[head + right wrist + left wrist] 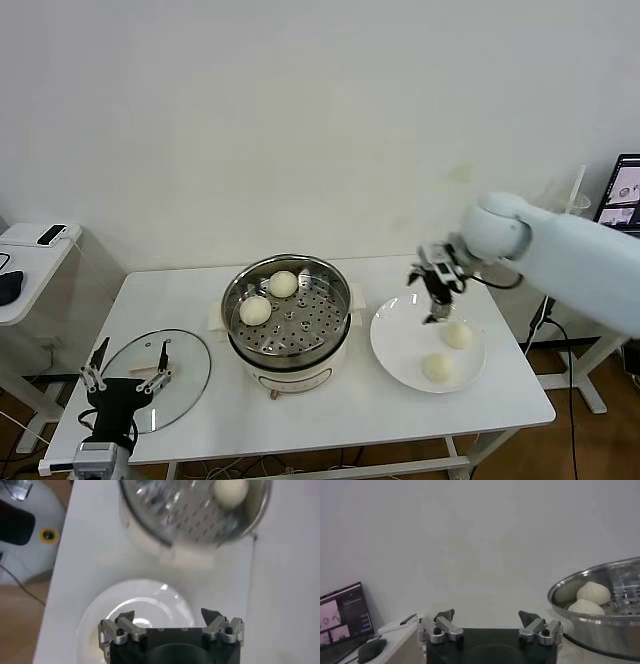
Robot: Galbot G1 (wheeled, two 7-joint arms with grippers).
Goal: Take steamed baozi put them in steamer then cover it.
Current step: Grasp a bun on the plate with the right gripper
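Steel shines on the steamer (288, 318), which stands in the middle of the white table (350, 410) with two buns (268, 298) already lying on its tray with holes. Two more buns (447, 351) wait on the white plate (395, 345) just beside it, on the robot's right. The right gripper (436, 290) hangs over the far edge of this plate, high above the nearer-to-wall bun, with its fingers spread wide and nothing between them. So the step in hand seems to be the fetching of the third bun. I think the next move calls for lowering the fingers around that bun and closing softly, because such dough can be squeezed easily. The left gripper (125, 375) is parked high at the table's left corner, also wide open and empty, in front of the glass lid (180, 365), which lies flat on the table, not yet needed.
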